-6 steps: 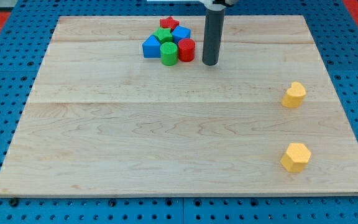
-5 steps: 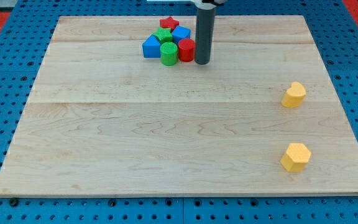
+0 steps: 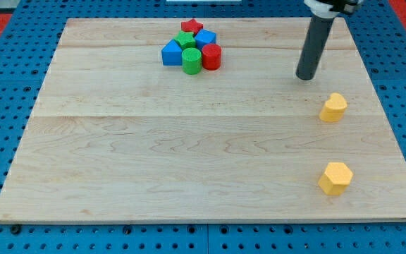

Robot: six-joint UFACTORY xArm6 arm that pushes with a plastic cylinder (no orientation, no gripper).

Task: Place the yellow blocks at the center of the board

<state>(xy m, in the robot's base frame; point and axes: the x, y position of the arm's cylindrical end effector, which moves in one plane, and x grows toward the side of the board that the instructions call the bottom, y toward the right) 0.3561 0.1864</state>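
Two yellow blocks lie at the view's right side of the wooden board (image 3: 189,141). One yellow block (image 3: 333,107) sits at mid height, with a rounded heart-like shape. A yellow hexagonal block (image 3: 335,178) lies below it, near the bottom right. My tip (image 3: 305,76) rests on the board up and to the left of the upper yellow block, a short gap away and not touching it.
A tight cluster sits at the top centre: a red star (image 3: 191,27), a green block (image 3: 187,39), two blue blocks (image 3: 171,53) (image 3: 206,38), a green cylinder (image 3: 192,61) and a red cylinder (image 3: 211,56). Blue pegboard surrounds the board.
My tip has moved from right beside the red cylinder in the cluster far to the right, and now stands near the upper yellow block. No block has moved.
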